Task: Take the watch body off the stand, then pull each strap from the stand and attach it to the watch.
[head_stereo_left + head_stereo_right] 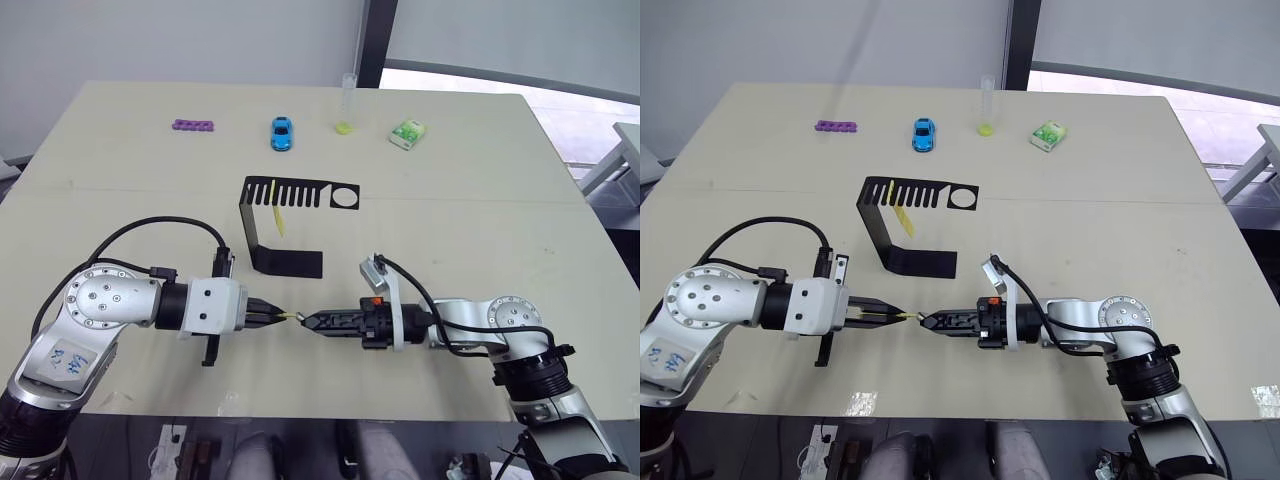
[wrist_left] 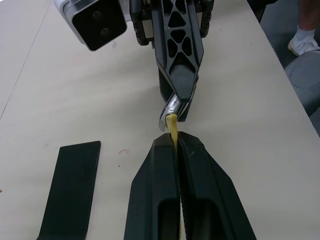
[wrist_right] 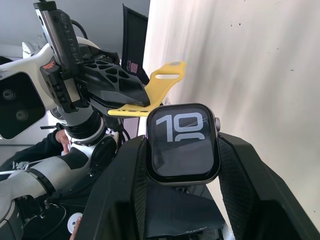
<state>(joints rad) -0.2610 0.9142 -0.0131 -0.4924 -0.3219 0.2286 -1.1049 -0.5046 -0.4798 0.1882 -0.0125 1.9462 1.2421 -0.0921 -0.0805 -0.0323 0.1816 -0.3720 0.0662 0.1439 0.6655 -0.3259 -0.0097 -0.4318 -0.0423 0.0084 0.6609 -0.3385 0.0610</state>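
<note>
My left gripper (image 1: 283,317) is shut on a yellow strap (image 1: 291,316) near the table's front middle. Facing it tip to tip, my right gripper (image 1: 308,320) is shut on the watch body (image 3: 183,142), a dark case whose screen shows white digits. The strap's end (image 2: 172,125) touches the edge of the watch body (image 2: 169,107). In the right wrist view the strap (image 3: 155,92) curves up from the left gripper (image 3: 120,95) just beyond the case. Behind the grippers stands the black stand (image 1: 288,262), and a second yellow strap (image 1: 278,220) hangs from its slotted top.
Along the far edge lie a purple piece (image 1: 192,126), a blue toy car (image 1: 282,132), a clear tube with a yellow bottom (image 1: 346,105) and a green-white packet (image 1: 407,133). A person's foot (image 2: 305,37) stands beside the table.
</note>
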